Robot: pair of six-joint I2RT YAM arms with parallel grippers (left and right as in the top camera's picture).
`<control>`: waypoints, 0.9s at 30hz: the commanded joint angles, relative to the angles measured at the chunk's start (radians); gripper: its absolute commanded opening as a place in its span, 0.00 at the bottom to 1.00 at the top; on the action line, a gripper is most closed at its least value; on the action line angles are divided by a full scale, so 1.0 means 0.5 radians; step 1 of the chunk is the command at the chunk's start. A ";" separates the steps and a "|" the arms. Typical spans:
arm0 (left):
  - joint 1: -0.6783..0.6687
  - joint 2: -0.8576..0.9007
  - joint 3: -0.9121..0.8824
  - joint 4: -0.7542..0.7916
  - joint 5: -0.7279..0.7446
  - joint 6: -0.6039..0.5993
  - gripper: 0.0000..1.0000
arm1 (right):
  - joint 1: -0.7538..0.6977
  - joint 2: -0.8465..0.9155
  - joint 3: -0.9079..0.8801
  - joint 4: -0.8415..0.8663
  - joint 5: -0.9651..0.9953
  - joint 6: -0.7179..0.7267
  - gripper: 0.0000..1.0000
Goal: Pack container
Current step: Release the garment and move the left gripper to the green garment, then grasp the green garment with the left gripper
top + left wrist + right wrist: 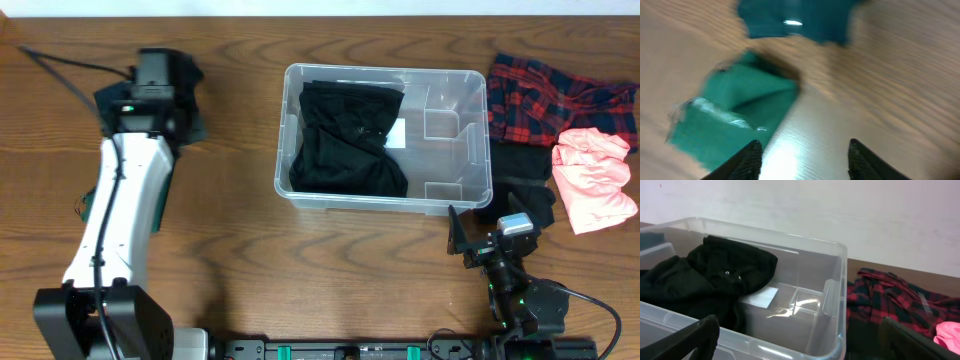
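With the right claw released, the open, empty left claw hovers at the green garment, probably needing to pinch it for the container.

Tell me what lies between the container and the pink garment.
A black garment lies between the container and the pink garment; the overhead view shows it.

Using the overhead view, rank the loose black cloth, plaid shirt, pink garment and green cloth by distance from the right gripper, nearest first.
From the right gripper:
1. Black cloth, lying just beyond it.
2. Pink garment, far right, and plaid shirt, back right: too close to call.
3. Green cloth, far left side.
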 commanded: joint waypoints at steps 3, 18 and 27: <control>0.247 -0.006 -0.047 -0.002 -0.166 -0.010 0.65 | -0.017 -0.012 -0.003 -0.007 0.005 -0.012 0.99; 0.516 0.356 -0.047 0.063 -0.163 0.058 0.99 | -0.017 -0.012 -0.003 -0.007 0.005 -0.012 0.99; 0.516 0.658 -0.047 0.116 -0.163 0.101 0.98 | -0.017 -0.012 -0.003 -0.007 0.005 -0.012 0.99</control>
